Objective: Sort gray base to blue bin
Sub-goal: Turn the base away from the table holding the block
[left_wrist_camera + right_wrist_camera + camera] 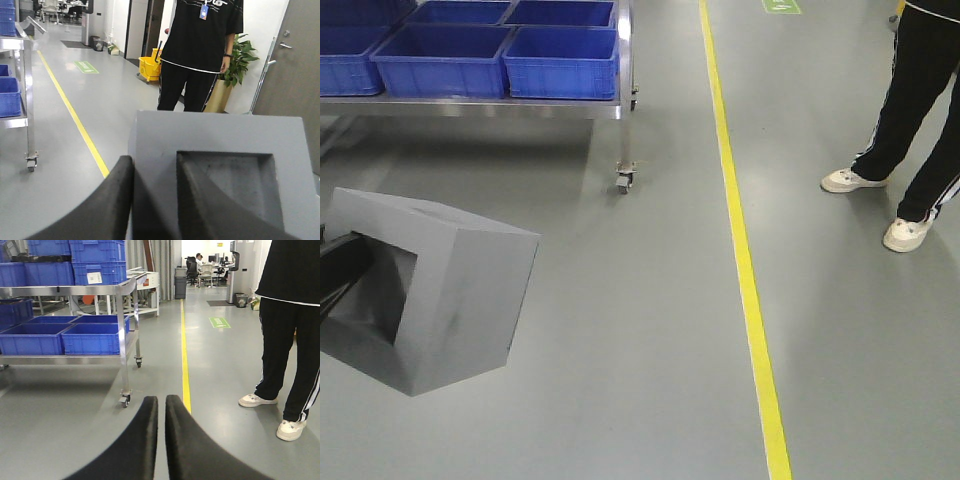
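Observation:
The gray base [430,290] hangs tilted above the floor at the lower left, its square recess facing left. My left gripper [154,167] is shut on one wall of the base [220,145], with one finger outside the wall and the other inside the recess. Its black finger also shows in the front view [338,280]. Several blue bins stand on a steel cart; the nearest [560,62] is at the cart's right end, far ahead of the base. They also show in the right wrist view [92,337]. My right gripper [161,402] is shut and empty over the floor.
The cart [520,108] has a caster wheel [625,180] near the yellow floor line [745,260]. A person in black trousers and white shoes [910,150] stands right of the line. Behind are a yellow mop bucket [150,67], a potted plant [240,60] and a door [295,75].

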You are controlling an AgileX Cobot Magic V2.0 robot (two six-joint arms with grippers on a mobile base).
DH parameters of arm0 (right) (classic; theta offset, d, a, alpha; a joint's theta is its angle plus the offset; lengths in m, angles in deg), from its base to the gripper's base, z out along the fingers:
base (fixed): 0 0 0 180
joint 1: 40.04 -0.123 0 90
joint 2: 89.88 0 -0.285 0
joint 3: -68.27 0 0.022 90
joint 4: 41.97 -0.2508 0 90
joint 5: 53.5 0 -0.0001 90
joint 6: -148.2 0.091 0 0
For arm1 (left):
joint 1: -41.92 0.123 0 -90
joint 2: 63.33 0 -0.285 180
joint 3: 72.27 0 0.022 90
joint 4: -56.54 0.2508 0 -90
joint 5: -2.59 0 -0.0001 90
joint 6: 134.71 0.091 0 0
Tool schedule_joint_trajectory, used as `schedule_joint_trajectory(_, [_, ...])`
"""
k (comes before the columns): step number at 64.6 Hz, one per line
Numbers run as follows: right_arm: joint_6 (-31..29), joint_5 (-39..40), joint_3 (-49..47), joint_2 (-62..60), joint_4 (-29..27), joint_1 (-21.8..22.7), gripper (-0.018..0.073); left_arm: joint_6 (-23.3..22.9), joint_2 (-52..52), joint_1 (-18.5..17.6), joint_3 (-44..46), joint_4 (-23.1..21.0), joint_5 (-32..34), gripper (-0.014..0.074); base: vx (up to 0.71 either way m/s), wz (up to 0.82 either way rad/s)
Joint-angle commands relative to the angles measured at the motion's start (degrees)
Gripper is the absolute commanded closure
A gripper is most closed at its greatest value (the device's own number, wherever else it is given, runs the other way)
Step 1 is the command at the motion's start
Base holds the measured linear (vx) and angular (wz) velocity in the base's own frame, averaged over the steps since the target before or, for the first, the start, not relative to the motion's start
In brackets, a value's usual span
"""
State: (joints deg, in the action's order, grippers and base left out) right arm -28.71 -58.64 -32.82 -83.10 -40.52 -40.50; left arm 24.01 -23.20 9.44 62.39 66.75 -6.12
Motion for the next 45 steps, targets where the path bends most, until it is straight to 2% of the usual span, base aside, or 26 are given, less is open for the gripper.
schedule_joint_trajectory(1, [-0.4, 4.3, 0.1, -0.4, 0.4, 0.2, 0.0564, -0.2, -0.1, -0.3, 1.8, -0.2, 6.0, 0.0557, 0.35, -0.10])
schedule_joint_trajectory(45, [-0.4, 4.3, 0.1, -0.4, 0.4, 0.2, 0.0564, -0.2, -0.1, -0.3, 1.8, -0.2, 6.0, 0.0557, 0.40, 0.00])
